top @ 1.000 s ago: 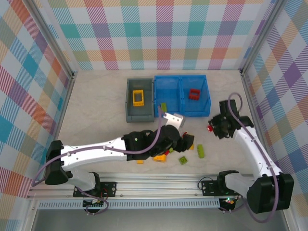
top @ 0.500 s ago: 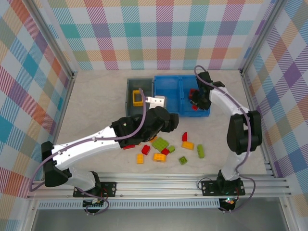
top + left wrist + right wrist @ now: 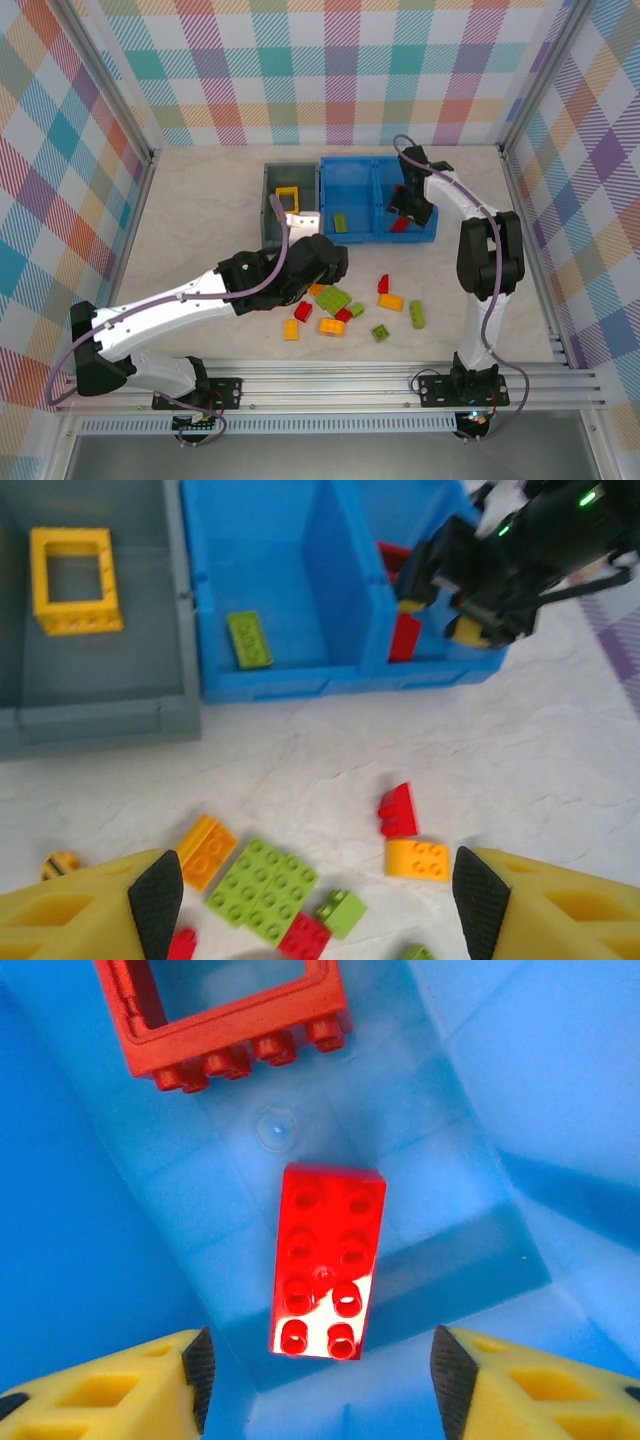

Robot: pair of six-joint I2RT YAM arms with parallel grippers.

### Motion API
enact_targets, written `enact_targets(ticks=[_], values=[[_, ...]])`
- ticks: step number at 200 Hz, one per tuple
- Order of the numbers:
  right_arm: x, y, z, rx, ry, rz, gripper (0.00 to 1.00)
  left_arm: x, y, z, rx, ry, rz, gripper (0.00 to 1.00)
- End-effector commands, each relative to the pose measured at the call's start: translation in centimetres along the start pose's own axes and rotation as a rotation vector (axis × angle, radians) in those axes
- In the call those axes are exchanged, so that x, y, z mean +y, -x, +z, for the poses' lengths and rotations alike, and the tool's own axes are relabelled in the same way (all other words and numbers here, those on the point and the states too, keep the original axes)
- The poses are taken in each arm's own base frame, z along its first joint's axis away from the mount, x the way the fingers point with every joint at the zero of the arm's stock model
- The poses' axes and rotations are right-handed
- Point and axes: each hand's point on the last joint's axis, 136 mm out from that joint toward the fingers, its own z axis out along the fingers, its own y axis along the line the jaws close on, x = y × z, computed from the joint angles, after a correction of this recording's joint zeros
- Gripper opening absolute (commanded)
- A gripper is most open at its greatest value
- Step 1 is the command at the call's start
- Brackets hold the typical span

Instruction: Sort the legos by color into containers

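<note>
The grey bin (image 3: 270, 225) holds a yellow frame (image 3: 75, 582). In the blue bin (image 3: 378, 238), a lime green brick (image 3: 249, 639) lies in the left compartment. A red frame (image 3: 235, 1015) and a red two-by-four brick (image 3: 326, 1260) lie in the right one. My right gripper (image 3: 320, 1375) hangs open just above that red brick, touching nothing. My left gripper (image 3: 318, 905) is open and empty over the loose legos: a green plate (image 3: 262, 888), orange bricks (image 3: 418, 859), a red slope brick (image 3: 398, 810).
More loose legos lie on the table in front of the bins: a green brick (image 3: 416, 314), another green one (image 3: 381, 333), an orange one (image 3: 290, 329). The plaid walls and metal posts close in the table on three sides.
My right arm swung from the table's right side to over the blue bin's right compartment, where the red brick now lies free. My left arm shifted left.
</note>
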Motion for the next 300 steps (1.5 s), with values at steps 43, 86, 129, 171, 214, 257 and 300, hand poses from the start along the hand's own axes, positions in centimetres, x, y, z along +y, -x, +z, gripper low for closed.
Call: enact_targets(ticks=[43,86,129,171,214,257,300], values=[[3.3,-1.0,-12.9,-0.255,0.127,-0.120,0.60,9.3,-6.2,1.5,0.212,0.226,-0.186,0.69],[6.7,-11.6,-19.0,-0.354,0.432,-0.456,0.61,12.0,-9.3,5.5,0.300,0.276,-0.457,0.61],[6.0,-23.0,-20.5,-0.238,0.708,-0.715,0.63,13.4,-9.9,8.7,0.318,0.396,-0.449,0.57],[5.0,-27.5,-20.3,-0.163,0.720,-0.756,0.64,15.5,-11.3,11.3,0.359,0.475,-0.440,0.56],[5.2,-28.5,-20.4,-0.148,0.739,-0.740,0.64,16.2,-12.4,13.6,0.399,0.506,-0.383,0.59],[5.1,-28.6,-20.5,-0.146,0.740,-0.736,0.64,17.2,-13.0,14.4,0.400,0.535,-0.340,0.59],[4.9,-28.9,-20.1,-0.129,0.745,-0.728,0.64,16.4,-12.3,14.3,0.389,0.493,-0.349,0.56]])
